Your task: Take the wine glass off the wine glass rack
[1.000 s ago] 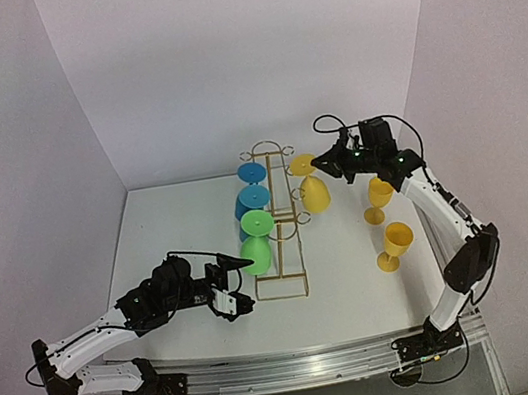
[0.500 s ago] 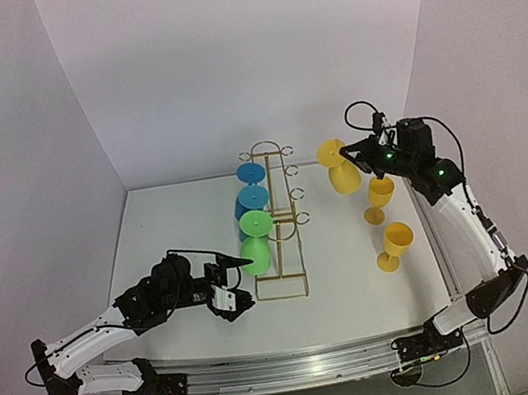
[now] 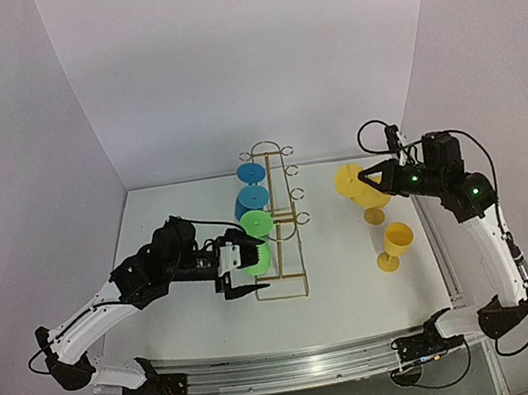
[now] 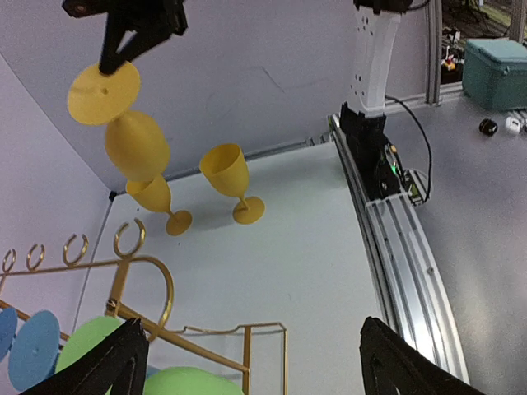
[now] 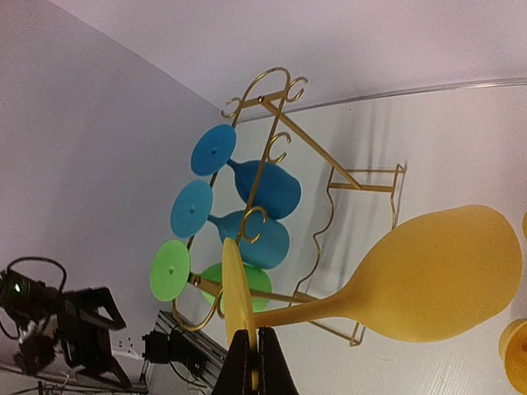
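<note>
The gold wire wine glass rack (image 3: 271, 186) stands mid-table and carries two blue glasses (image 3: 253, 198) and a green glass (image 3: 255, 224) on its left side. My right gripper (image 3: 368, 178) is shut on the foot of a yellow wine glass (image 3: 347, 182), held in the air right of the rack and clear of it. The right wrist view shows its fingers (image 5: 254, 362) pinching the foot's edge, the bowl (image 5: 440, 276) pointing right. My left gripper (image 3: 239, 268) is open at the rack's near end beside the green glass bowl (image 4: 185, 383).
Two yellow glasses stand upright on the table at the right, one (image 3: 393, 243) near the front and one (image 3: 375, 205) partly hidden under the held glass. White walls close in the back and sides. The rail (image 4: 403, 247) runs along the table's edge.
My right arm carried the yellow glass off the rack's right side and out to the right. My left arm rose and moved right, up to the green glass.
</note>
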Action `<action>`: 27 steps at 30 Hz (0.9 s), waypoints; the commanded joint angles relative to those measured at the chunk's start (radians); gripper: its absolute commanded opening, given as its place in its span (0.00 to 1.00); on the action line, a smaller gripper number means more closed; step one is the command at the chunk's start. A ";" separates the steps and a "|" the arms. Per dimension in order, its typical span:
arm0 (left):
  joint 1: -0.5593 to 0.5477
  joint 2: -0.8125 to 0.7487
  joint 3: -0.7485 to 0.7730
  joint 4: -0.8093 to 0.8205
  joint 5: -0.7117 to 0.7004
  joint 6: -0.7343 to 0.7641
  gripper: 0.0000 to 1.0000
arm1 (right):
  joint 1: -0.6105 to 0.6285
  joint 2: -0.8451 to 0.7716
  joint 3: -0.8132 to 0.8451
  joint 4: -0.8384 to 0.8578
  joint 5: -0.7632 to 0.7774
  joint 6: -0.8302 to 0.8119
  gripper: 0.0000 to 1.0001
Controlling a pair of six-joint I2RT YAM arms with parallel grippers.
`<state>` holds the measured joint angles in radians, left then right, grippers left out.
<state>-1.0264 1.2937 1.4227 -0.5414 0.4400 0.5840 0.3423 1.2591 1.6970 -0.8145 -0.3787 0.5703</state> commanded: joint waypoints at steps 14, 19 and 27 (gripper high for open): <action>-0.108 0.460 0.650 0.073 0.133 -0.898 0.88 | 0.019 -0.169 0.012 -0.301 -0.254 -0.242 0.00; -0.132 0.590 0.800 0.081 0.091 -0.954 0.88 | 0.019 -0.191 -0.012 -0.273 -0.281 -0.233 0.00; -0.145 0.669 0.865 0.111 0.085 -1.016 0.73 | 0.018 -0.212 -0.048 -0.210 -0.288 -0.207 0.00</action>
<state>-1.1636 1.9561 2.2282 -0.4849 0.5382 -0.3802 0.3569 1.0620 1.6579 -1.0928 -0.6347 0.3589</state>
